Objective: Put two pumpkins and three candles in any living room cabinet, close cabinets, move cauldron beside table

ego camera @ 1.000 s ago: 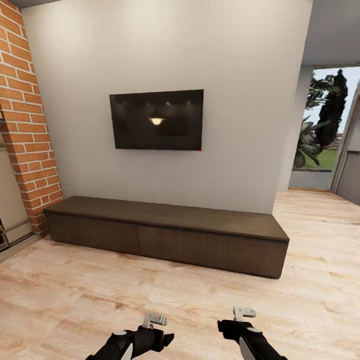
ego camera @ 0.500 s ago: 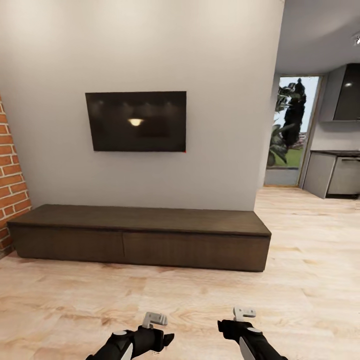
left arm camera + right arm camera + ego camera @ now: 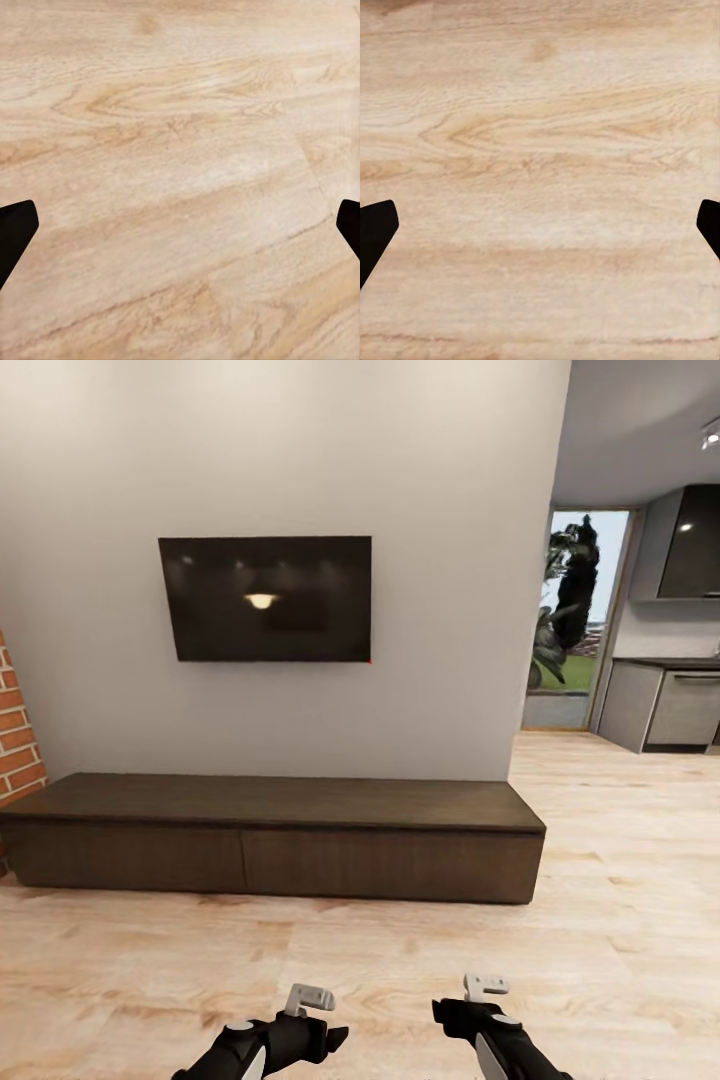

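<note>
Open floor [image 3: 360, 960] before closed cabinet [image 3: 270, 860]

Right wrist camera looking straight down on the floor [image 3: 540, 150], light wood planks with wavy grain, a darker knot near one edge and a faint plank seam across the far side. The right gripper [image 3: 540, 232] frames the shot: its two dark fingertips [image 3: 375, 229] poke in at opposite edges, set wide apart, with bare planks in the gap between them and nothing held there.

Cabinet [image 3: 270, 840]: long, low, dark brown, fronts shut, against wall.
</note>
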Robot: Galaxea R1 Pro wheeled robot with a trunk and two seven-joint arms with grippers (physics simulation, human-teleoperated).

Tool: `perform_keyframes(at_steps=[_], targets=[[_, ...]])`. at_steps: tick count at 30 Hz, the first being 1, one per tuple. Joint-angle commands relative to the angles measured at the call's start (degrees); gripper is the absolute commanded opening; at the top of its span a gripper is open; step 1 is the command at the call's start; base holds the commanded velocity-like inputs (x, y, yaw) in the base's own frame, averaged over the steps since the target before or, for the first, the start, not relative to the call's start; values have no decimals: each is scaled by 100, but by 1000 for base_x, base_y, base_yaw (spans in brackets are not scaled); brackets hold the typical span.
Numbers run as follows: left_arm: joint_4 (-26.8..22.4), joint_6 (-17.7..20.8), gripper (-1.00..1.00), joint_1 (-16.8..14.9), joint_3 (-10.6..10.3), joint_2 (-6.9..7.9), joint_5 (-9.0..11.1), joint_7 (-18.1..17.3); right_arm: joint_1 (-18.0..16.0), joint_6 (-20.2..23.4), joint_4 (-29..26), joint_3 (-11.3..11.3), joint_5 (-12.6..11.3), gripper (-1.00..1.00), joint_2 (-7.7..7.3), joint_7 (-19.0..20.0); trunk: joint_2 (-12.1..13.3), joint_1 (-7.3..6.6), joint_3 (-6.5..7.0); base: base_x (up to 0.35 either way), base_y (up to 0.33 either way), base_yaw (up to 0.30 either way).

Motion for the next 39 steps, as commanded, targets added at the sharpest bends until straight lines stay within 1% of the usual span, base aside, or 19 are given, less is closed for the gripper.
perform_keyframes(at_steps=[1, 13, 39], targets=[[-11, 37, 100, -1, -3, 1, 0, -12, -1, 29, -12, 0, -53, 100, -1, -28, -3, -1, -16, 6, 5, -1], [-9, 37, 100, -1, -3, 1, 0, -12, -1, 183, -12, -13, -59, 100, -15, -28, -3, -1, -127, 1, 1, 0], [-4, 37, 100, -1, -3, 1, 0, -6, -1, 205, -8, -13, -59, 100, -24, -28, -3, -1, -370, 0, 0, 0]])
